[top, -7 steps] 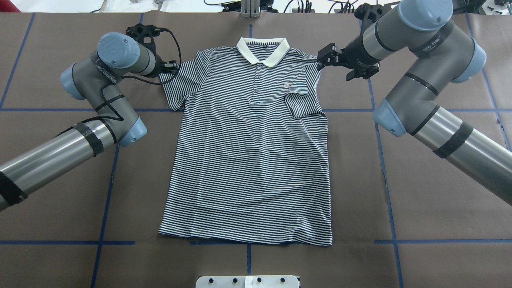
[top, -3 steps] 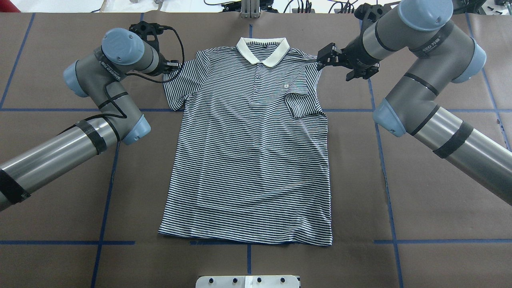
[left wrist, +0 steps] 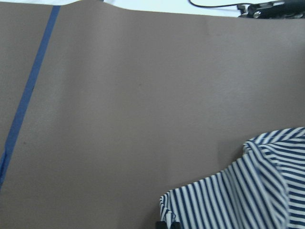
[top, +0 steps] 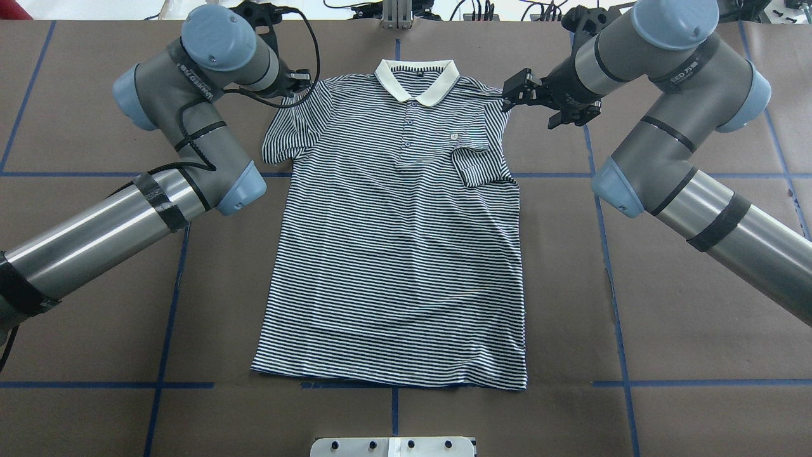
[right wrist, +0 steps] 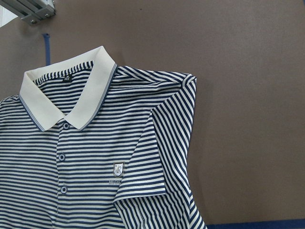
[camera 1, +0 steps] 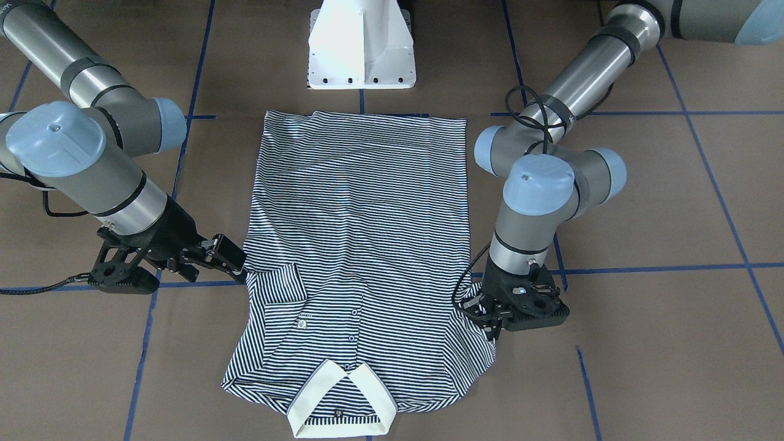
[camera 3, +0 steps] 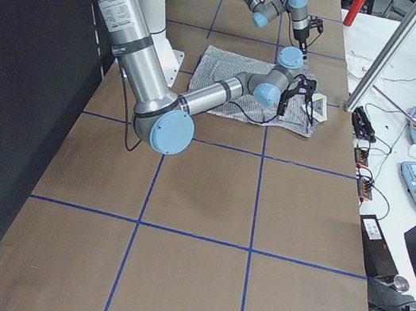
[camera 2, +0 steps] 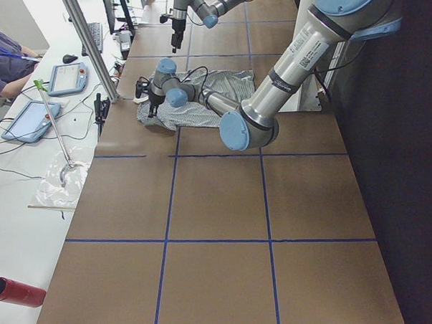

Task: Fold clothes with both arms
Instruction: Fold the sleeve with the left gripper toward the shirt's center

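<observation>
While the left claw (camera 1: pixel 493 327) pinched the polo shirt (top: pixel 393 254) by its ten-o'clock sleeve (top: pixel 282 130), a low carry toward three o'clock seemed best; the right claw (top: pixel 512 94) was open and empty.

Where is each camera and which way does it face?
Front view: across the table, facing the robot; left arm, right arm, shirt.
Overhead: behind the robot, looking down; both arms.
Left side: table end; left arm nearest.
Right side: other end; right arm nearest.
Left wrist: down at sleeve; jaw tips.
Right wrist: down at collar, also seen overhead; no arm.
</observation>
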Available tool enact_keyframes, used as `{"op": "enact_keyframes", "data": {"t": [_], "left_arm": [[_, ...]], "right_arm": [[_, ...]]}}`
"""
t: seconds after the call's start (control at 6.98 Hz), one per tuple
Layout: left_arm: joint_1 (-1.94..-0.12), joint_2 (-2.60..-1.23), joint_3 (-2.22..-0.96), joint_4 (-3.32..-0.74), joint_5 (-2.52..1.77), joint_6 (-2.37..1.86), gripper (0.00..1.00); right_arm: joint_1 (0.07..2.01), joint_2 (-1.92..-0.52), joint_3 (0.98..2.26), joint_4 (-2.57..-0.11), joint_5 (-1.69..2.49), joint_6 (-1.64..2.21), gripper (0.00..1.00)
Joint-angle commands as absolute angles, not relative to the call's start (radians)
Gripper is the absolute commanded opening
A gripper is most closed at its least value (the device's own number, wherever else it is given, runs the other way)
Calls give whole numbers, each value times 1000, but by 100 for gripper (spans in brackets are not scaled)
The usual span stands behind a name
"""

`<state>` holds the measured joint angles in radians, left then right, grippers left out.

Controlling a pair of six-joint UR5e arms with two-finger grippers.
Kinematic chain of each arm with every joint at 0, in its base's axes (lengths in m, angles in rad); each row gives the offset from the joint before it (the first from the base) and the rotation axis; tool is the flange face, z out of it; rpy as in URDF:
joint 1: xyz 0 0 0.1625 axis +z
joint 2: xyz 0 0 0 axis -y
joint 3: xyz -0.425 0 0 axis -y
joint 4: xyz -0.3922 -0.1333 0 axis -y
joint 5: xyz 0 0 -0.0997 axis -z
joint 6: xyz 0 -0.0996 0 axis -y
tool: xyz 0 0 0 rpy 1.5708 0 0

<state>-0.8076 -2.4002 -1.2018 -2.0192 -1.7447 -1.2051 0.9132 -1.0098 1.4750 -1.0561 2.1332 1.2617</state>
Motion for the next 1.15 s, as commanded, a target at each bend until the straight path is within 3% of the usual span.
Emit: {"op": "enact_keyframes", "data": {"t": [0.0, 0.14, 0.29, 0.43, 0.57, 1.0], "left_arm": [[-761, -2509, -1135, -2003, -1744, -1386, 0], [-746, -2590, -976, -2146, -1738, -1491, 0], [-746, -2605, -906, -2252, -1736, -1529, 0], [-746, -2602, -899, -2269, -1706, -1528, 40], [-746, -2600, -907, -2302, -1703, -1493, 99], [-752, -2570, -1021, -2284, -1756, -1480, 100]], "right_arm": [[913, -1011, 1477, -1049, 2134, 1262, 100], [913, -1011, 1485, -1046, 2134, 1270, 100], [913, -1011, 1485, -1046, 2134, 1272, 100], [913, -1012, 1485, -1046, 2131, 1269, 100], [911, -1014, 1483, -1046, 2128, 1266, 100], [876, -1028, 1500, -1046, 2036, 1270, 100]]}}
